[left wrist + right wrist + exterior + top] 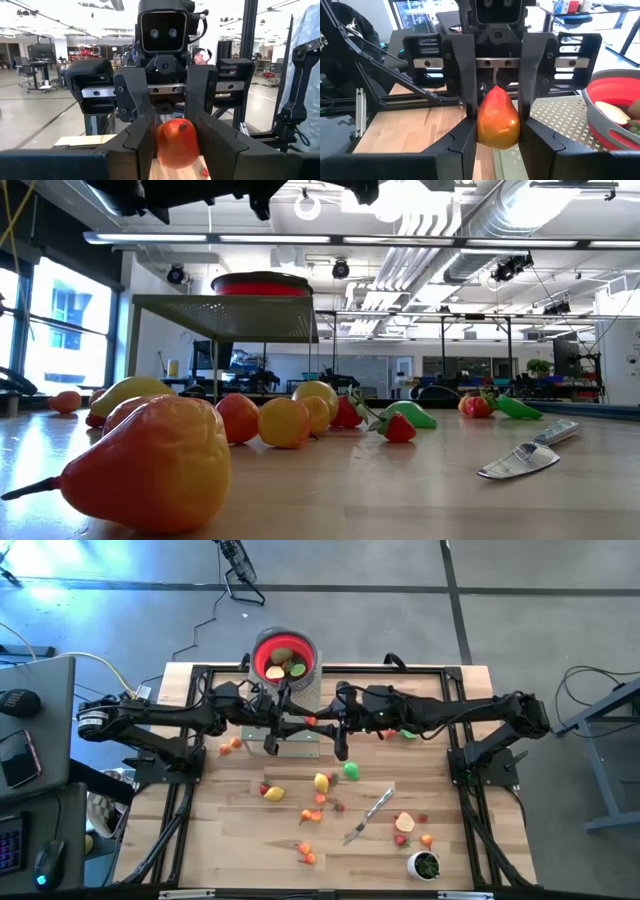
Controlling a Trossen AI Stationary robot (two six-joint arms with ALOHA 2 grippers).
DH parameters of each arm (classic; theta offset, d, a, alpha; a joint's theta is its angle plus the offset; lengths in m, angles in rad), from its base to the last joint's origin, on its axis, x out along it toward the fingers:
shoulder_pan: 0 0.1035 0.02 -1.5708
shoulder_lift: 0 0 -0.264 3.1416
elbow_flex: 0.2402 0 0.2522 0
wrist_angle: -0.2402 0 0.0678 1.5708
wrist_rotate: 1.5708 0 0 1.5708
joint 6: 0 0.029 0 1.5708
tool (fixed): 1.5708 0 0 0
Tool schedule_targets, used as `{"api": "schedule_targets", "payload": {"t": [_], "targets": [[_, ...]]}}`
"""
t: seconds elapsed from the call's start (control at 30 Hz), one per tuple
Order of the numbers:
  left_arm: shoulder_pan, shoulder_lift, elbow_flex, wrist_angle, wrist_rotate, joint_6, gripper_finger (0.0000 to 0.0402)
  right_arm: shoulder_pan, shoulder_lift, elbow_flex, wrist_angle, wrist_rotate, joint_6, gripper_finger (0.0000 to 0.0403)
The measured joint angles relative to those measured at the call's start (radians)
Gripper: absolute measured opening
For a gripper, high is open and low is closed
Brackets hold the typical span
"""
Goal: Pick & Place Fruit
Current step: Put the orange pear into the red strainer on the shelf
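A red-orange pear-shaped toy fruit (312,721) hangs in the air between my two grippers, which meet nose to nose above the table's far middle. My left gripper (176,137) comes from the left and my right gripper (497,137) from the right, and both are shut on this fruit. The red bowl (285,658) holds a few fruit pieces and stands on a grey perforated stand (225,315) just beyond the grippers. Several more fruit pieces (322,782) lie on the wooden table. My left gripper pinches the fruit (177,145) between its two fingers (142,137), one on each side. The fingers lie level and come from the table's left. The fruit is lifted clear of the table. My right gripper pinches the wide body of the fruit (497,125) between its two fingers (465,142). They lie level and come from the table's right. The narrow end (496,95) reaches in between the left gripper's fingers opposite.
A silver knife (372,812) lies right of the table's centre. A small white cup with green contents (425,864) stands near the front right corner. A green piece (351,770) lies below the right gripper. A black frame runs along the table's edges.
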Motion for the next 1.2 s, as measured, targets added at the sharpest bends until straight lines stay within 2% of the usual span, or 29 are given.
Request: {"api": "schedule_targets", "payload": {"t": [0.97,1.2], "targets": [[0.000,-0.002,0.000,0.003,0.001,-0.002,0.0135,-0.002,0.000,-0.001,0.030,0.006,-0.002,0.0123],[0.000,-0.002,0.000,0.003,0.000,-0.002,0.0097,-0.002,0.000,-0.001,0.030,0.008,-0.002,0.0123]]}}
